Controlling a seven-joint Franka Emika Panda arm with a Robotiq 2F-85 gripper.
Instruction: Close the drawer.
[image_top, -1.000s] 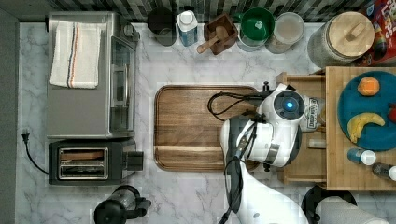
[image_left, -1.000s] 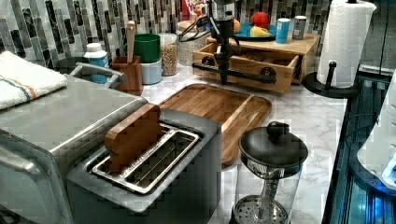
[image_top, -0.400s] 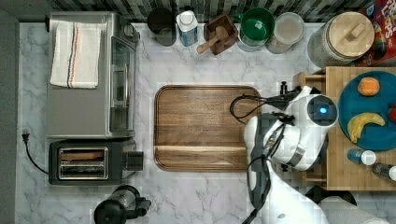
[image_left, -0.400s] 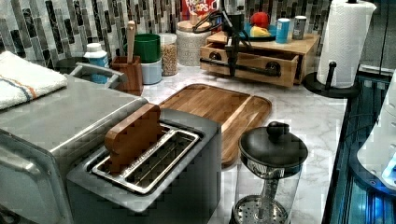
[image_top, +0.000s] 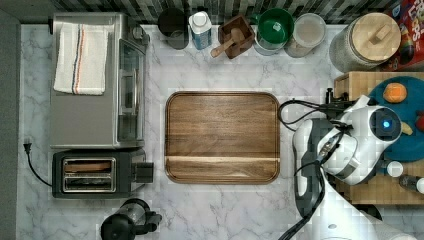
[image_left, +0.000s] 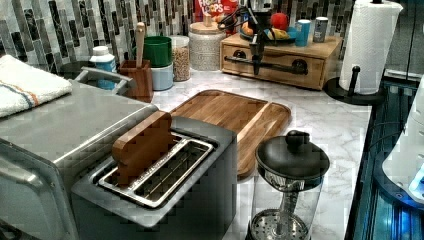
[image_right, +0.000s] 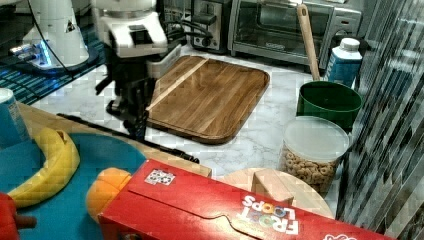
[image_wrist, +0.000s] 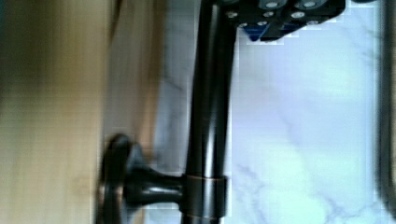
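Note:
In the left view the light wooden drawer (image_left: 280, 75) sits pushed in, its front flush with the wooden box. My gripper (image_left: 256, 62) hangs straight down against its long black bar handle (image_left: 285, 69). The right view has the gripper (image_right: 138, 129) standing at the same black bar handle (image_right: 172, 151), beside the wooden top. In the wrist view the bar handle (image_wrist: 208, 116) and one of its round mounts run close along the drawer front (image_wrist: 51, 121), with marble counter on the other side. My white arm (image_top: 360, 142) covers the drawer in the top view.
A brown wooden tray (image_top: 222, 136) lies mid-counter. The box top (image_top: 355, 80) carries a blue plate (image_top: 412, 107) with fruit. A paper towel roll (image_left: 367, 47) stands beside the box. Jars, a green cup, a toaster oven (image_top: 95, 82), a toaster and a French press line the counter.
The drawer has slid from pulled out to flush with the box. My arm has moved with it toward the top view's right.

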